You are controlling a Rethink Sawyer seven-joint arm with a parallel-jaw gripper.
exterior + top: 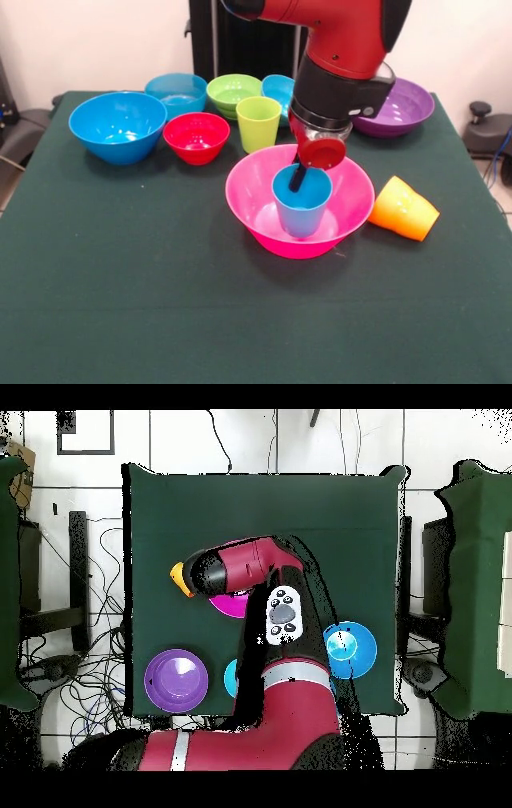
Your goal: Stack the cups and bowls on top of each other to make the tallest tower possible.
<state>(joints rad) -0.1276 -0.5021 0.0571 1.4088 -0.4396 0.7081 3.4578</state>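
The huge pink bowl [352, 200] stands mid-table with the light blue cup [302, 210] upright inside it. My gripper [298, 179] hangs straight over them, its black tip dipping into the cup at the far rim. The orange cup [404, 210] lies on its side to the right of the pink bowl. Behind stand the lime green cup [258, 122], the red bowl [196, 136] and the large blue bowl [118, 126]. In the overhead view my arm covers the gripper and the cup; slivers of the pink bowl [232, 605] and orange cup [179, 579] show.
Along the far side stand a ribbed cyan bowl [178, 92], a lime green bowl [234, 91], a small blue bowl [278, 88] partly behind my arm, and the wide purple bowl [402, 106] [176, 680]. The large blue bowl [350, 650] shows beside my arm in the overhead view.
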